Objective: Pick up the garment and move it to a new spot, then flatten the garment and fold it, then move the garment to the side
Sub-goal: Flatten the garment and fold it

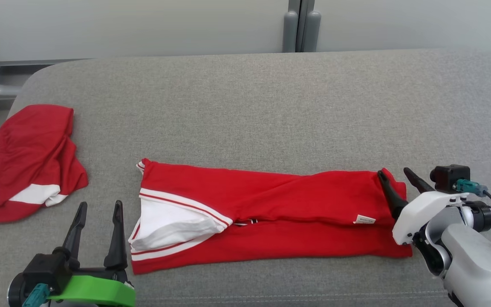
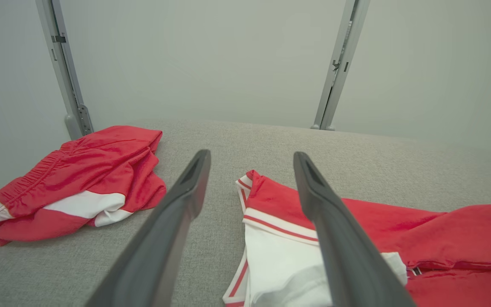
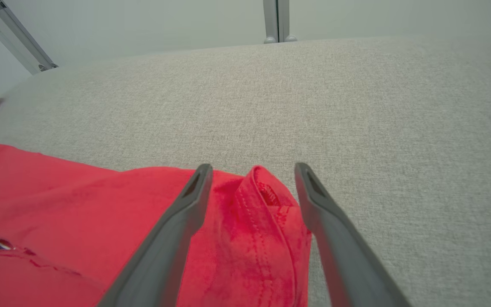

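Note:
A red garment (image 1: 271, 213) with white, red-striped trim lies folded into a long strip across the grey padded table (image 1: 262, 106). My left gripper (image 1: 98, 207) stands open just off its left, white-trimmed end (image 2: 279, 251), holding nothing. My right gripper (image 1: 394, 175) is open above the strip's right end. In the right wrist view a raised fold of red hem (image 3: 262, 200) sits between its fingers (image 3: 177, 230), and the cloth lies slack, not pinched.
A second red garment with a white band (image 1: 28, 162) lies crumpled at the table's left edge, also in the left wrist view (image 2: 75, 183). Grey wall panels and metal posts (image 1: 298, 25) stand behind the table. Bare grey surface stretches across the far half.

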Available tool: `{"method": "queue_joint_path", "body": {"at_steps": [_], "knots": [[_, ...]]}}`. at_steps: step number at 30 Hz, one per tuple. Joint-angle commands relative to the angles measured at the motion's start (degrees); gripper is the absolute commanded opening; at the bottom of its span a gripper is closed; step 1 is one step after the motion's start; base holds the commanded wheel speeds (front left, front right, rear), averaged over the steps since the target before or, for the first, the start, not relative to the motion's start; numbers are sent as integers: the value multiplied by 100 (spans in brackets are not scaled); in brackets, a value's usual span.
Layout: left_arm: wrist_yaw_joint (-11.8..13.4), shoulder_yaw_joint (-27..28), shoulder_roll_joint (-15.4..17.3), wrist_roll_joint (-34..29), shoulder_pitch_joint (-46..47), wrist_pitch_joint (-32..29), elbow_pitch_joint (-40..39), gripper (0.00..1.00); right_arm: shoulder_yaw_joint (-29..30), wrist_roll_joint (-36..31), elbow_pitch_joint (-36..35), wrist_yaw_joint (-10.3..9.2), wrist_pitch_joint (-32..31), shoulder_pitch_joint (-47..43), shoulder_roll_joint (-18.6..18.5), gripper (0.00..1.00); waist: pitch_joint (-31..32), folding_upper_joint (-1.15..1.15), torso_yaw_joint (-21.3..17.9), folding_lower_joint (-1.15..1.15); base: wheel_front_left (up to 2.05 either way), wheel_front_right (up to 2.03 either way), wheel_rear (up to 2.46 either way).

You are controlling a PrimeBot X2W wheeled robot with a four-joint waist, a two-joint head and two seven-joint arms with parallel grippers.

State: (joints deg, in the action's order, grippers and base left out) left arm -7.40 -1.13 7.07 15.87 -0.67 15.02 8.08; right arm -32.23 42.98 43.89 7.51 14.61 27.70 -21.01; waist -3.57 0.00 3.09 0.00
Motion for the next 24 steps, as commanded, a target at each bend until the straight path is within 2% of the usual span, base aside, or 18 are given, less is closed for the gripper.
{"method": "queue_joint_path", "body": {"at_steps": [1, 4, 10, 11, 12, 13, 18, 24], "knots": [[-12, 6, -34, -52, -67, 9, -8, 100, -72, -1, 199, -4, -61, 168, 21, 49, -33, 0, 66, 0, 0, 0, 0], [-11, 0, -72, -47, -27, 9, -18, 100, -179, 70, 501, -4, -166, 367, 63, 38, -94, 0, 158, 0, 0, 0, 0], [-11, 30, -102, -6, 16, 9, -20, 100, -313, 195, 728, -4, -291, 462, 77, 31, -192, 0, 251, 0, 0, 0, 0], [-11, 33, -106, 1, 22, 9, -20, 100, -342, 217, 765, -4, -295, 478, 69, 25, -209, 0, 262, 0, 0, 0, 0], [-11, 43, -111, 8, 21, 9, -13, 100, -362, 239, 805, -4, -318, 501, 59, 15, -224, 0, 269, 0, 0, 0, 0], [-11, 50, -115, 15, 20, 9, -2, 100, -390, 261, 828, -4, -320, 525, 57, 0, -238, 0, 272, 0, 0, 0, 0], [-11, 80, -131, 28, 71, 9, 8, 100, -487, 347, 898, -4, -202, 644, 12, 0, -294, 0, 262, 0, 0, 0, 0], [-11, 97, -153, 41, 103, 9, 6, 100, -268, 553, 746, -4, 28, 706, 5, 0, -305, 0, 199, 0, 0, 0, 0]]}}
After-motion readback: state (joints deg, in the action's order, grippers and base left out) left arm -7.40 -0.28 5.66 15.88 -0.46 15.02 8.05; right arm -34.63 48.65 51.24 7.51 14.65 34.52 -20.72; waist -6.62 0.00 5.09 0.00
